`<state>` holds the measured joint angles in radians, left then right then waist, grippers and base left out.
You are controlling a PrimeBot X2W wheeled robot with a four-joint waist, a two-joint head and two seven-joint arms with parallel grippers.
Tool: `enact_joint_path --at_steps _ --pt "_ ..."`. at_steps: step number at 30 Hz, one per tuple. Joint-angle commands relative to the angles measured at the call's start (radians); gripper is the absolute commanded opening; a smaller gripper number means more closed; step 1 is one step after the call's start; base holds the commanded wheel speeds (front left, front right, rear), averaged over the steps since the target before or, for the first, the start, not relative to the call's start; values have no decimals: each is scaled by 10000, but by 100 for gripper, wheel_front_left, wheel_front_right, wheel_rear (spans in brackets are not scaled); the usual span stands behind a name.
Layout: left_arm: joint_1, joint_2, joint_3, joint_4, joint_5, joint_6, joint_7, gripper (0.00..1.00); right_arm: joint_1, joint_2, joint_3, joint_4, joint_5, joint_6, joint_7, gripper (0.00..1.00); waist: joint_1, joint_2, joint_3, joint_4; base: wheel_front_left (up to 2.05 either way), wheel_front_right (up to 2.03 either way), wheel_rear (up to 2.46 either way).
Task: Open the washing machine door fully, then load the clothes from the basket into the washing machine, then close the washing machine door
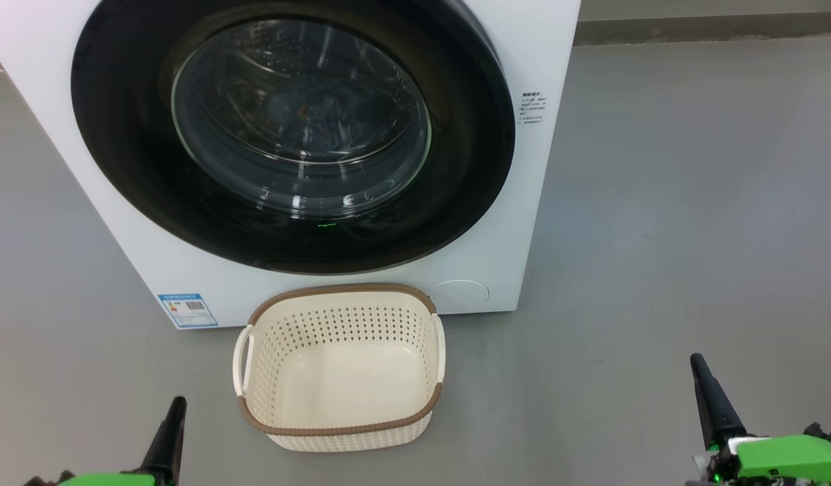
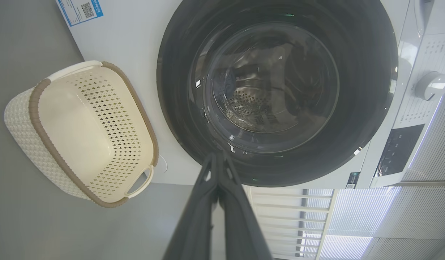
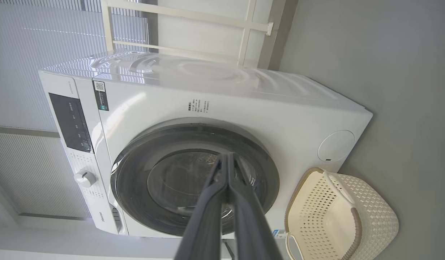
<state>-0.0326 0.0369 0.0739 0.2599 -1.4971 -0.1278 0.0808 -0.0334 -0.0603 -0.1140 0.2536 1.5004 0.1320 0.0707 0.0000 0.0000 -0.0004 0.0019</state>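
Note:
The washing machine (image 1: 547,61) stands in front of me with its round glossy black door (image 1: 118,135) flat against the front. Dim bluish clothes (image 1: 314,118) with an orange speck lie in the drum behind the glass window. Just before the machine, the cream perforated basket (image 1: 341,322) with a brown rim sits on the floor with nothing inside. My left gripper (image 1: 178,403) is low at the left and my right gripper (image 1: 696,360) low at the right, both shut, empty and well back from the basket. Each wrist view shows its own fingers pressed together (image 2: 218,157) (image 3: 227,156).
Grey floor (image 1: 692,236) spreads around the machine, widest on its right. A blue label sticker (image 1: 188,310) marks the lower left of the front, and a round white cover (image 1: 459,295) sits at the lower right. The control panel and knob (image 3: 85,178) are at the top.

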Motion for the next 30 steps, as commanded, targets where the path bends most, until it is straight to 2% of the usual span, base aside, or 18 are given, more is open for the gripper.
enact_joint_path --at_steps 1,9,30 --pt "-582 130 343 -177 -286 -27 104 0 -562 -11 148 -220 267 -9 98 0 0 0 3 -2 0 0 0" --pt "-754 133 405 -147 -1110 -29 329 0 -734 13 118 -94 1178 -13 333 0 0 0 35 -19 0 0 0" --pt "-754 133 403 -148 -1112 -29 327 0 -737 36 85 -93 1151 -13 359 0 0 0 35 -19 0 0 0"
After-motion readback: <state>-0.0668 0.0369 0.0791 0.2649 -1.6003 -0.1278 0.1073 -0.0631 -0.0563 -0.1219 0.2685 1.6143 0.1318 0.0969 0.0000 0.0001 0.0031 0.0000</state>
